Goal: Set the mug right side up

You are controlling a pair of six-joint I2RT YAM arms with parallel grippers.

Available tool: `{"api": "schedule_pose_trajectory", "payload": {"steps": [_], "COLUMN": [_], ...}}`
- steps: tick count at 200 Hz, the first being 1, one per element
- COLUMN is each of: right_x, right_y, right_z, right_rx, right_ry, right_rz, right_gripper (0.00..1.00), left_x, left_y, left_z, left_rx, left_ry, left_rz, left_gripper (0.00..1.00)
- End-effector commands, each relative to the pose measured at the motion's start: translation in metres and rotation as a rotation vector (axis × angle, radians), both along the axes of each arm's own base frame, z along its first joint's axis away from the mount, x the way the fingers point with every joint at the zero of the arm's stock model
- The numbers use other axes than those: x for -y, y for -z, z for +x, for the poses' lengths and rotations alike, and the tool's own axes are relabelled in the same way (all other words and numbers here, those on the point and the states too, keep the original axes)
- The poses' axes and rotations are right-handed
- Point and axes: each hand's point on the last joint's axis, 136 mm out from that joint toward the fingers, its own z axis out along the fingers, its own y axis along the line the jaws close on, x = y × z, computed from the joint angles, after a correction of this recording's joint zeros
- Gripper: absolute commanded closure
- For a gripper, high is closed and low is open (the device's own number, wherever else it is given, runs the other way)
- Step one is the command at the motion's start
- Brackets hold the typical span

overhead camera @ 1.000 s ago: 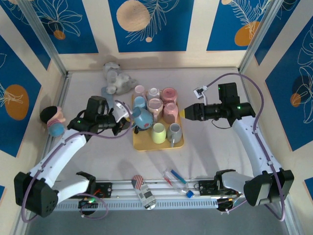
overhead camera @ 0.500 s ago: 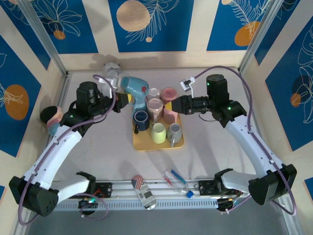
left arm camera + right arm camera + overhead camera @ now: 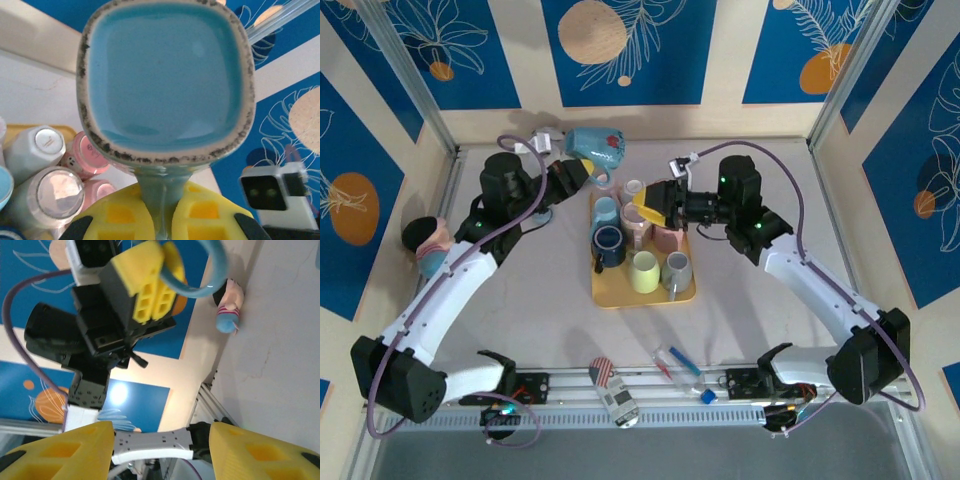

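A light-blue mug (image 3: 597, 147) with red spots hangs in the air near the back wall, tipped on its side. My left gripper (image 3: 580, 171) is shut on its handle. In the left wrist view the mug (image 3: 165, 80) shows its blue underside, and its handle is pinched in my left gripper (image 3: 161, 207). My right gripper (image 3: 646, 208) hovers open over the back of the yellow tray (image 3: 620, 296), a little right of and below the mug. In the right wrist view my right gripper (image 3: 161, 436) holds nothing and looks at the mug handle (image 3: 212, 277).
The tray carries several mugs: a dark-blue one (image 3: 608, 243), a yellow-green one (image 3: 644, 272), a grey one (image 3: 677, 270) and pink upturned ones (image 3: 667, 236). A doll (image 3: 428, 246) lies at the left wall. A can (image 3: 613, 390) and pens (image 3: 677, 362) lie by the near rail.
My left arm has lifted the light-blue mug off the tray, up and toward the back wall. My right gripper has swung left to the back of the tray.
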Motion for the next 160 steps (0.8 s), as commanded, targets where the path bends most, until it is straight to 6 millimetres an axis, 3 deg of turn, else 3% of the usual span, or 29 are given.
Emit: {"api": "schedule_pose_trajectory", "payload": {"steps": [1,28,86,160], "right_x": [0.001,-0.005,-0.029,-0.038], "right_y": [-0.009,-0.007,-0.011,-0.006], "right_z": [0.017,0.025,0.035,0.051], "right_rx": [-0.051,-0.068,-0.101,-0.147], "right_ry": [0.092,0.095,0.103,0.162], "right_rz": [0.088,0.11,0.158,0.187], "right_gripper": [0.43,0.4,0.43,0.42], "left_x": [-0.012,-0.015,-0.017,-0.014], "left_y": [-0.051,-0.049,-0.056,-0.067], "left_z": [-0.003,-0.001,0.002,0.003], "left_rx": [0.124,0.079,0.076,0.084], "left_ry": [-0.058,-0.087,-0.1,-0.081], "left_rz": [-0.106,-0.146,-0.251,-0.32], "left_gripper": [1.0,1.0,1.0,1.0]}}
